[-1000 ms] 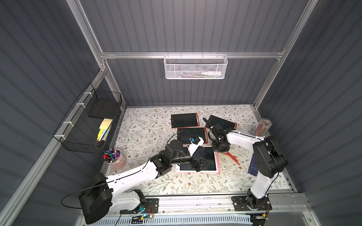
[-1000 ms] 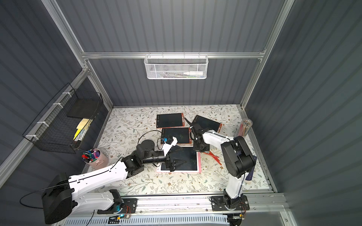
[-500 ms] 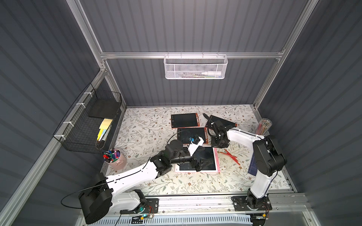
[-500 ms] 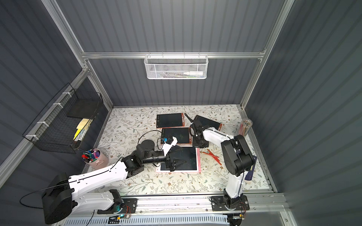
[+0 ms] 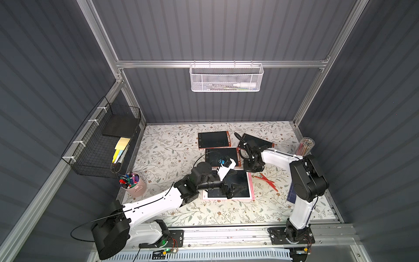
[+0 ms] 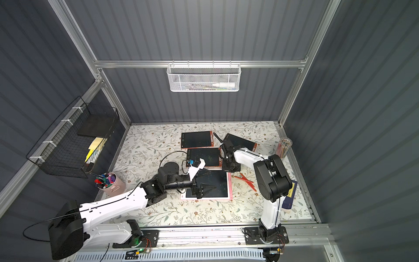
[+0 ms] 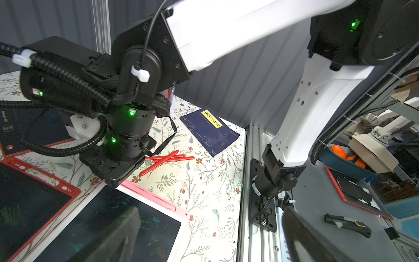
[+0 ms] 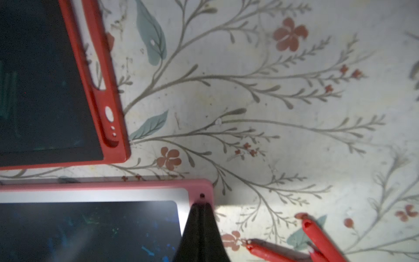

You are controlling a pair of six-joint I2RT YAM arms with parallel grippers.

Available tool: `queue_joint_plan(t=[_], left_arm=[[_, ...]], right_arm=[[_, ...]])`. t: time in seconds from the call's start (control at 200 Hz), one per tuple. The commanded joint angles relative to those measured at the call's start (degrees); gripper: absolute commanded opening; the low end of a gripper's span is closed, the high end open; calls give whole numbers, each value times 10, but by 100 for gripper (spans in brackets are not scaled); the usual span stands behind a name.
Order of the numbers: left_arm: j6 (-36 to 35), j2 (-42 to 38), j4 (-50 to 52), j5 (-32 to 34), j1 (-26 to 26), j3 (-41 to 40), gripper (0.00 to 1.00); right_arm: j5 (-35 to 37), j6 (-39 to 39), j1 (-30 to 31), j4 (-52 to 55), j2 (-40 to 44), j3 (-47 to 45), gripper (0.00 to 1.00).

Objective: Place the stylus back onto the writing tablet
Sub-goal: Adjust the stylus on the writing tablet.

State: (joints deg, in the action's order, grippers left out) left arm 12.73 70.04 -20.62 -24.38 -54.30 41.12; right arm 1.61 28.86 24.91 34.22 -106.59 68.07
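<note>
R gripper [image 8: 201, 217]: jaws shut, empty, tips over corner of pink tablet [image 8: 90, 190]. Red tablet [image 8: 45, 90]: far side, small gap. Red styluses [image 8: 322, 241]: on floral tabletop [image 8: 272, 102], right of pink tablet.

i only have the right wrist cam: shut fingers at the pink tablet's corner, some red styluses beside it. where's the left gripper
observer: The left gripper is open and hovers above the screen of the pink tablet.
operator: any more tablets than the two i see
observer: Two more, farther back: the rear red tablet in full view, and the angled red tablet, partly hidden by the right arm.
operator: anything else lying on my side
observer: A dark blue book lies past the red styluses, away from the tablets.
</note>
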Motion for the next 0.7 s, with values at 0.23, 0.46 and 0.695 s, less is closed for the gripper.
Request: queue_joint_plan(t=[0.23, 0.46, 0.695], left_arm=[[1, -1, 1, 6, -1, -2, 99], [8, 13, -1, 16, -1, -4, 99], [103, 60, -12, 42, -33, -23, 99]], right_arm=[[-18, -3, 2, 11, 8, -43, 0], [1, -2, 8, 6, 13, -69, 0], [0, 2, 10, -1, 17, -68, 0]])
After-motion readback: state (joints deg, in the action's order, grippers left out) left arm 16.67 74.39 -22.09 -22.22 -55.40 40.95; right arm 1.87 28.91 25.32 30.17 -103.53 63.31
